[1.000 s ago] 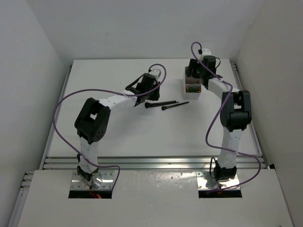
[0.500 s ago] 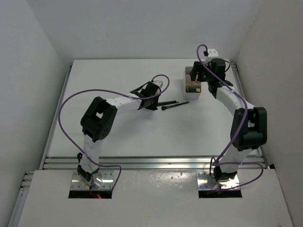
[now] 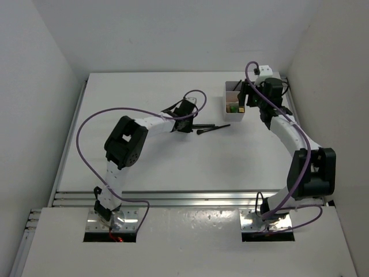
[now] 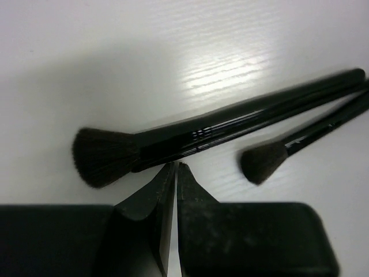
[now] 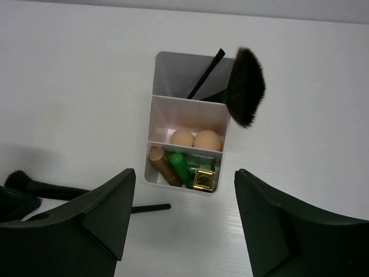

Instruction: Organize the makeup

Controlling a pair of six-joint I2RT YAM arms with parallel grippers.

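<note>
Two thin black brushes lie side by side on the table: a large one (image 4: 230, 118) (image 3: 203, 125) and a smaller one (image 4: 265, 161) (image 3: 214, 129). My left gripper (image 4: 176, 168) (image 3: 184, 120) is shut and empty, its tips right beside the large brush's ferrule. The white compartment box (image 5: 155, 109) (image 3: 233, 113) holds a fan-headed brush (image 5: 245, 86) in its far part, two peach sponges (image 5: 194, 139) in the middle, and a gold-brown tube (image 5: 161, 167) and a green tube (image 5: 181, 167) in the near part. My right gripper (image 5: 183, 172) (image 3: 253, 99) is open and empty above the box.
A gold square cap (image 5: 203, 180) lies beside the tubes. The box stands at the table's back right, near the right wall (image 3: 328, 69). In the right wrist view, the loose brushes (image 5: 57, 189) lie at the lower left.
My left gripper has moved down to the loose brushes. My right arm has risen and shifted a little to the right, still above the box, uncovering more of it.
</note>
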